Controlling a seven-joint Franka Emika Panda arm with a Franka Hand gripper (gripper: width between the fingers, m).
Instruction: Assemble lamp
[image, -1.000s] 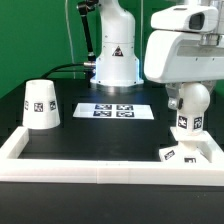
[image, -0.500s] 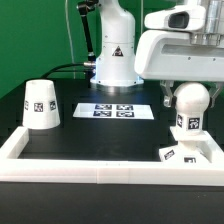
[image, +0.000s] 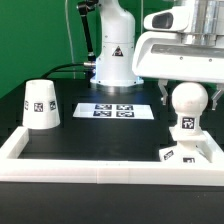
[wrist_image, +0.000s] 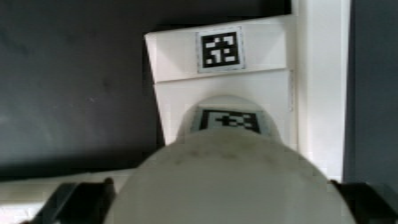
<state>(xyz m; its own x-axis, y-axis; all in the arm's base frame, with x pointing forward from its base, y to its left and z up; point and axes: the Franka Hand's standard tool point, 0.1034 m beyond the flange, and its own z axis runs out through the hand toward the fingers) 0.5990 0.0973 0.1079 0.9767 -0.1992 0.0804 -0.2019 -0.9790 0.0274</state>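
Exterior view: bright, even overhead light, low-res but reasonably sharp. Mild glare on the robot base (image: 116, 50) and white rim (image: 80, 162); black table (image: 100, 135) stays matte. Wrist view: soft throughout, bulb (wrist_image: 228, 170) up close badly out of focus.

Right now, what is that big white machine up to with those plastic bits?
It is putting a lamp together. The gripper sits over the round-topped bulb, which stands upright on the flat square base at the exterior view's right, inside the white rim that edges the table. The fingers flank the bulb, but whether they grip it cannot be told. The cup-shaped shade waits upside down, untouched, at the far left. The marker board lies between them.
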